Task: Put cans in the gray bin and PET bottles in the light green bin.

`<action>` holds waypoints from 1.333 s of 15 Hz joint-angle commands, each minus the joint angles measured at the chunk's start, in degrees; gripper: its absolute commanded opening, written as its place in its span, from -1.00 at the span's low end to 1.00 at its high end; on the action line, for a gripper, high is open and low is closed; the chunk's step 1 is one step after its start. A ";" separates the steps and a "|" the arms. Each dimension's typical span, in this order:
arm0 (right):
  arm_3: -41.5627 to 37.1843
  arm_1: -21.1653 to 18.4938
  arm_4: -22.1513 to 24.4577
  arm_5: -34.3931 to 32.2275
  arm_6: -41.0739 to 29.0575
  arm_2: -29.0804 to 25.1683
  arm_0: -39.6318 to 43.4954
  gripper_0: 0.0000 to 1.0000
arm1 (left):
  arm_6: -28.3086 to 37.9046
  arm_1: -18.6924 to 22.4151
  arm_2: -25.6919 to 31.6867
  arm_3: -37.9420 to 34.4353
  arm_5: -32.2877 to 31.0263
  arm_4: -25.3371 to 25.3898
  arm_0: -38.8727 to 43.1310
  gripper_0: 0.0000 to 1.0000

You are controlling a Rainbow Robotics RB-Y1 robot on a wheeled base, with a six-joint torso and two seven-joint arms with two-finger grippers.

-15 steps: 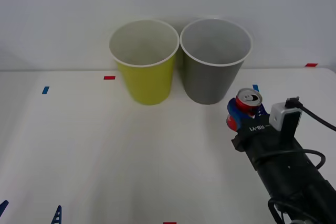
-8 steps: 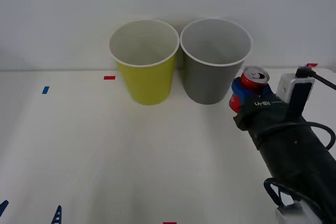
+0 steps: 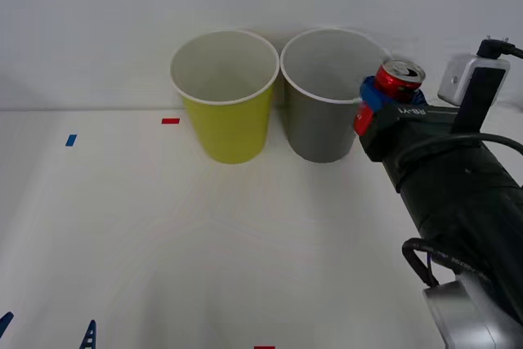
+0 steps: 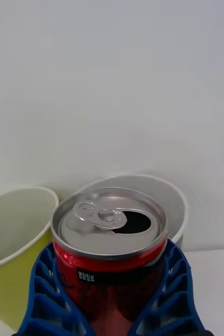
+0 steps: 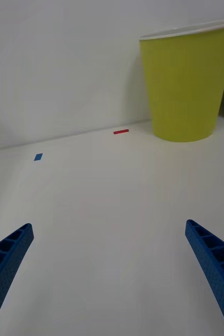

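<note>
My right gripper [image 3: 386, 97] is shut on a small red can [image 3: 398, 79] with a silver top, held upright in the air beside the right rim of the gray bin [image 3: 331, 124]. Up close, the can [image 4: 110, 252] sits between the blue ribbed fingers [image 4: 43, 294], with the gray bin [image 4: 176, 205] just beyond it and the light green bin [image 4: 12, 247] to one side. The light green bin [image 3: 229, 120] stands touching the gray bin's left side at the back of the table. My left gripper [image 5: 112, 268] hangs open low over bare table at the front left; the light green bin [image 5: 188, 89] stands ahead of it.
Small red tape marks [image 3: 170, 121] and blue tape marks [image 3: 70, 140] lie on the white table [image 3: 204, 243]. A white wall rises right behind the bins. The right arm's black body [image 3: 458, 202] covers the table's right side.
The right arm has lifted the can up and slightly back, to the level of the gray bin's rim. The left gripper has not moved.
</note>
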 commanded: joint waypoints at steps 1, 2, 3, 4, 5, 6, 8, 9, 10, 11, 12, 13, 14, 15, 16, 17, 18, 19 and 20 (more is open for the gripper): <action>0.34 0.20 0.07 0.15 1.52 -0.88 -2.64 -0.97 | 0.00 0.00 0.00 0.00 0.00 0.00 0.00 1.00; 0.78 0.29 0.07 0.15 2.31 -1.05 -3.61 -0.98 | 0.00 0.00 0.00 0.00 0.00 0.00 0.00 1.00; 1.04 0.55 0.07 0.15 3.63 -1.40 -4.66 -0.98 | 0.00 0.00 0.00 0.00 0.00 0.00 0.00 1.00; 1.39 0.81 0.07 0.15 7.05 -1.93 -5.80 -0.98 | 0.00 0.00 0.00 0.00 0.00 0.00 0.00 1.00; 1.92 0.99 -0.02 0.15 9.69 -2.20 -6.86 -0.99 | 0.00 0.00 0.00 0.00 0.00 0.00 0.00 1.00; 2.80 1.61 -1.60 0.15 10.48 -2.99 -8.18 -0.99 | 0.00 0.00 0.00 0.00 0.00 0.00 0.00 1.00; 4.21 2.40 -4.06 0.15 11.36 -4.48 -10.55 -1.00 | 0.00 0.00 0.00 0.00 0.00 0.00 0.00 1.00; 5.44 2.75 -3.97 0.15 12.24 -4.74 -12.75 -1.00 | 0.00 0.00 0.00 0.00 0.00 0.00 0.00 1.00; 6.84 2.84 -4.06 0.15 12.85 -4.74 -14.42 -1.00 | 0.00 0.00 0.00 0.00 0.00 0.00 0.00 1.00; 8.25 2.92 -4.06 0.15 13.38 -4.74 -16.00 -0.99 | 0.00 0.00 0.00 0.00 0.00 0.00 0.00 1.00; 9.83 2.92 -4.06 0.15 13.73 -4.74 -17.49 -1.00 | 0.00 0.00 0.00 0.00 0.00 0.00 0.00 1.00; 11.59 2.92 -4.06 0.15 14.08 -4.74 -18.99 -0.99 | 0.00 0.00 0.00 0.00 0.00 0.00 0.00 1.00; 12.73 2.92 -4.06 0.15 14.26 -4.83 -20.04 -0.99 | 0.00 0.00 0.00 0.00 0.00 0.00 0.00 1.00; 14.05 2.92 -4.06 0.15 14.17 -4.92 -21.27 -0.99 | 0.00 0.00 0.00 0.00 0.00 0.00 0.00 1.00; 15.28 3.01 -4.06 0.15 13.91 -5.01 -22.15 -1.00 | 0.00 0.00 0.00 0.00 0.00 0.00 0.00 1.00; 16.16 3.01 -4.41 0.15 13.73 -5.01 -22.86 -0.99 | 0.00 0.00 0.00 0.00 0.00 0.00 0.00 1.00; 17.30 2.92 -5.99 0.15 13.56 -5.45 -23.73 -1.00 | 0.00 0.00 0.00 0.00 0.00 0.00 0.00 1.00; 18.18 2.84 -8.02 0.15 13.65 -6.24 -24.88 -1.00 | 0.00 0.00 0.00 0.00 0.00 0.00 0.00 1.00; 19.15 2.57 -9.69 0.15 13.91 -7.03 -26.02 -1.00 | 0.00 0.00 0.00 0.00 0.00 0.00 0.00 1.00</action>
